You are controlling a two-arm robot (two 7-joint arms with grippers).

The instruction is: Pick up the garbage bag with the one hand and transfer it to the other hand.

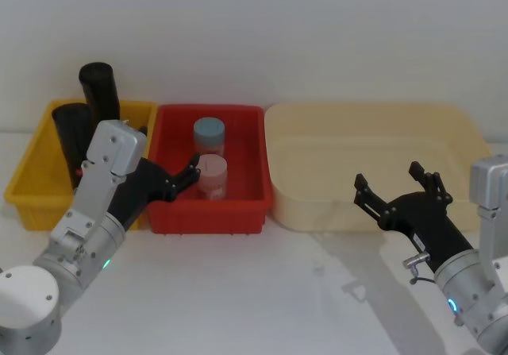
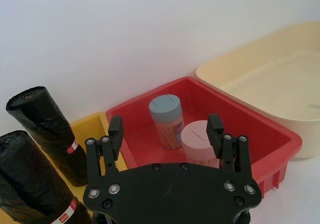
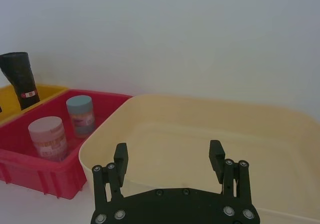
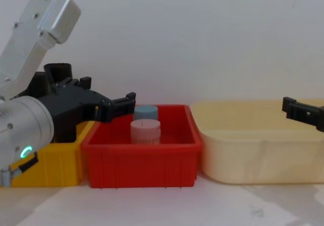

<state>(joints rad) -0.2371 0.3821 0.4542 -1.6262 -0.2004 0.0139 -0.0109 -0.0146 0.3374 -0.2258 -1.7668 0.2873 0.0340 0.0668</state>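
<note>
Two black garbage bag rolls stand upright in the yellow bin (image 1: 32,176). The taller one (image 1: 100,90) is at the back and the other (image 1: 70,136) is nearer me. Both carry red-and-white label bands in the left wrist view (image 2: 49,134) (image 2: 27,184). My left gripper (image 1: 168,152) (image 2: 165,133) (image 4: 107,92), on the green-ringed arm, hangs open and empty over the edge between the yellow and red bins, just right of the rolls. My right gripper (image 1: 389,177) (image 3: 168,156), on the blue-ringed arm, is open and empty at the cream tub's near wall.
The red bin (image 1: 246,212) holds a blue-grey cylinder (image 1: 209,134) and a pink cylinder (image 1: 212,175), close to the left fingertips. A wide cream tub (image 1: 317,208) stands to its right. Bare white table lies in front, with a white wall behind.
</note>
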